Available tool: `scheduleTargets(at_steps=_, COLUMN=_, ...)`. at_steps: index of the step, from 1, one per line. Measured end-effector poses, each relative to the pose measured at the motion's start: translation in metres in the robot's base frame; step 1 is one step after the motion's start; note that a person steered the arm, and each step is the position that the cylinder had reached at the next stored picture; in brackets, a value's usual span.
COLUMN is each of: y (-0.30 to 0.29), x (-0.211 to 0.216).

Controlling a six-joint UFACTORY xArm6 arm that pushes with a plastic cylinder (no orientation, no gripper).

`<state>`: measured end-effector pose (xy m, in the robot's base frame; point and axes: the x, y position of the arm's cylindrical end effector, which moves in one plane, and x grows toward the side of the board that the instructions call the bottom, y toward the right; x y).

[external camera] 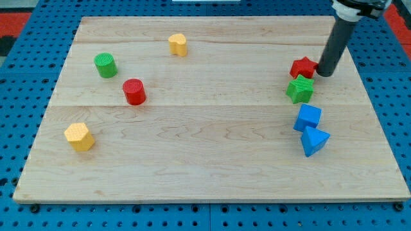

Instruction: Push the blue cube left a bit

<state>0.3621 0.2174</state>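
The blue cube (308, 117) sits at the view's right on the wooden board (212, 154). A blue triangular block (314, 140) touches it just below. A green star block (300, 88) lies just above the cube, and a red star block (303, 67) above that. My tip (324, 72) rests on the board right beside the red star's right side, above and slightly right of the blue cube.
A yellow block (178, 44) lies at the top middle. A green cylinder (105, 65) and a red cylinder (134, 91) stand at the upper left. A yellow hexagonal block (79, 136) sits at the lower left. Blue pegboard (19, 96) surrounds the board.
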Motion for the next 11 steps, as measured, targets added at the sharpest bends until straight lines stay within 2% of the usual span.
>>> scheduleTargets(at_steps=1, y=-0.012, x=-0.009)
scheduleTargets(at_steps=2, y=0.028, x=-0.010)
scheduleTargets(at_steps=4, y=0.066, x=0.131)
scheduleTargets(at_steps=5, y=0.063, x=0.162)
scheduleTargets(at_steps=8, y=-0.031, x=0.119)
scheduleTargets(at_steps=9, y=-0.031, x=0.106)
scheduleTargets(at_steps=10, y=0.038, x=0.066)
scheduleTargets(at_steps=11, y=0.060, x=-0.004)
